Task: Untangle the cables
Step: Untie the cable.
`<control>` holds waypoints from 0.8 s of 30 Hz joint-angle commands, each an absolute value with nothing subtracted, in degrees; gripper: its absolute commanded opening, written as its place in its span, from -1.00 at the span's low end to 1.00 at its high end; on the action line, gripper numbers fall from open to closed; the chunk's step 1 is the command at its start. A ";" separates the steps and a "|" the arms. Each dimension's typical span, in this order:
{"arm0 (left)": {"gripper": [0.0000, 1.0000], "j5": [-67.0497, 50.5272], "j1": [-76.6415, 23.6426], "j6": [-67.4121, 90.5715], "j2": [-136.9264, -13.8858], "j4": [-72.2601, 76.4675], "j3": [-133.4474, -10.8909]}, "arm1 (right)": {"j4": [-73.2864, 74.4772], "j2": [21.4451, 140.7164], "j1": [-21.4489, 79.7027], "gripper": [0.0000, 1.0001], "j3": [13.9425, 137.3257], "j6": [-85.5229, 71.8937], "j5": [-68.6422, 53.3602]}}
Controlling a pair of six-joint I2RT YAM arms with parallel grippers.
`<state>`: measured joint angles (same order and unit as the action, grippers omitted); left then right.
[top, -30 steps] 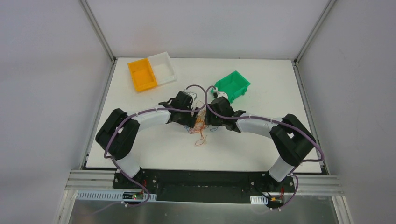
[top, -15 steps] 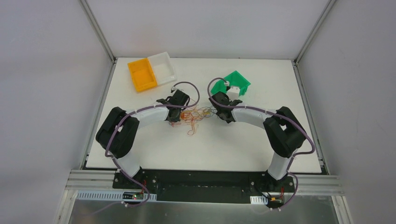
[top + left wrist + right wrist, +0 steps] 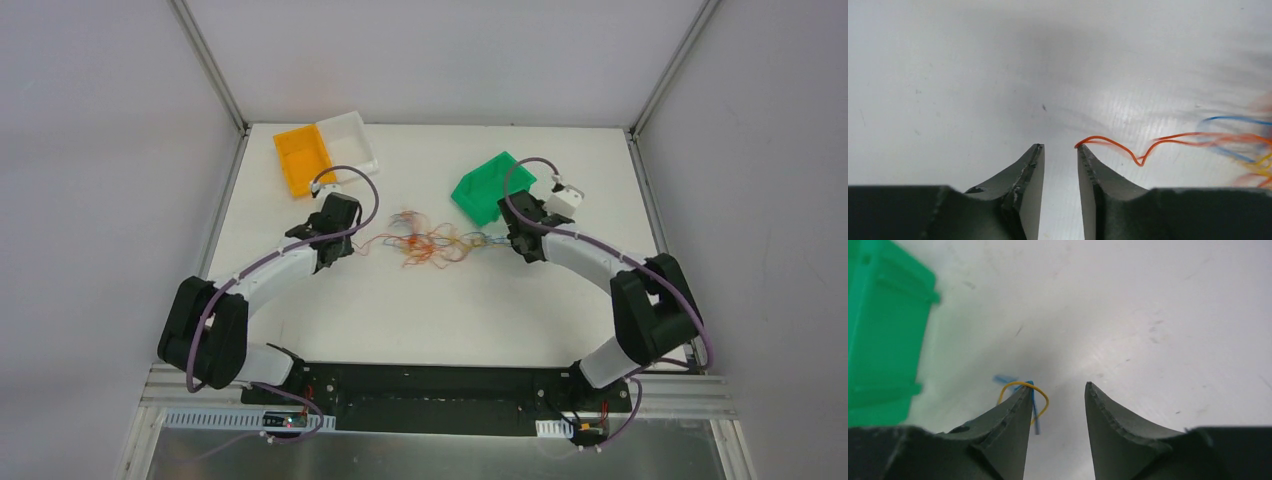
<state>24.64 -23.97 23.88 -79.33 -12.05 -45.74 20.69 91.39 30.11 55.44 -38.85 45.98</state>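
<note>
The cables (image 3: 425, 243) are a loose clump of thin orange, red, blue and yellow wires, spread in a line on the white table between my grippers. My left gripper (image 3: 352, 243) is open at the clump's left end. In the left wrist view an orange wire (image 3: 1128, 147) touches the tip of the right finger (image 3: 1087, 160), with nothing between the jaws of the gripper (image 3: 1060, 146). My right gripper (image 3: 505, 241) is open at the clump's right end. In the right wrist view (image 3: 1057, 385) a yellow loop (image 3: 1040, 395) and a blue wire hang round the left finger (image 3: 1015, 410).
A green bin (image 3: 490, 187) stands just behind the right gripper and shows at the left of the right wrist view (image 3: 878, 335). An orange bin (image 3: 305, 160) and a white bin (image 3: 347, 145) sit at the back left. The table's edges have metal rails.
Both grippers have moved apart from the middle, left going left and right going right. The clump has been drawn out into a wider, flatter line between them.
</note>
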 commanded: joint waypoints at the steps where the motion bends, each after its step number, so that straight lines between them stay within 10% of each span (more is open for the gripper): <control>1: -0.31 28.07 -22.94 25.02 -76.87 -13.96 -45.03 | 23.38 84.32 28.04 -0.09 51.29 -44.08 55.63; 15: 0.46 0.51 -23.56 18.16 -67.69 1.83 -37.03 | -9.82 73.80 28.79 0.43 37.33 -23.00 12.77; 24: 0.56 3.91 -23.55 18.22 -53.22 13.53 -25.71 | -11.29 77.39 31.77 0.54 39.46 -20.19 9.21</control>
<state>3.57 -23.29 19.33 -58.96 4.29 -30.46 -8.75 76.66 30.98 37.08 -22.37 11.99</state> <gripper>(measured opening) 0.729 0.773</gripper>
